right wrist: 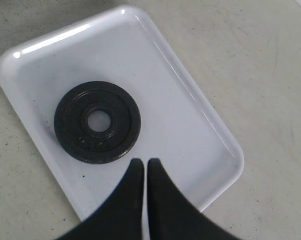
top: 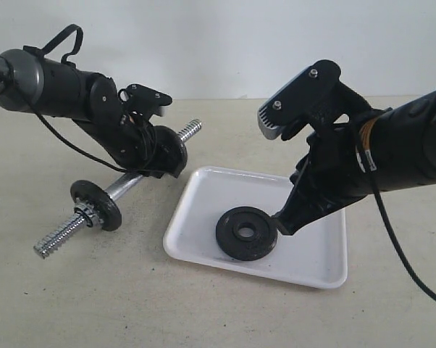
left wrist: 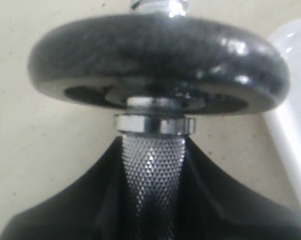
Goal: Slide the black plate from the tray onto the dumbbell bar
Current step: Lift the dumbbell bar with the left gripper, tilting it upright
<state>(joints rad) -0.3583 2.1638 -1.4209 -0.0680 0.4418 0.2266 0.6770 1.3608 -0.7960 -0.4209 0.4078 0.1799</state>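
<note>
The black plate [top: 246, 233] [right wrist: 97, 121] lies flat in the white tray [top: 316, 250] [right wrist: 190, 120], near its left part in the exterior view. My right gripper [top: 282, 226] [right wrist: 143, 162] hangs well above the tray, shut with nothing between its fingers. The dumbbell bar [top: 125, 185] [left wrist: 154, 165] lies tilted on the table left of the tray, with a black disc and chrome nut [top: 95, 205] near its lower threaded end. My left gripper [top: 151, 156] is shut on the bar's knurled middle, right behind another black disc [left wrist: 158, 62].
The beige tabletop [top: 131, 304] surrounds everything. The bar's upper threaded end [top: 191, 130] pokes out past the left gripper, towards the tray's far left corner. The tray's edge [left wrist: 293, 120] shows beside the bar in the left wrist view.
</note>
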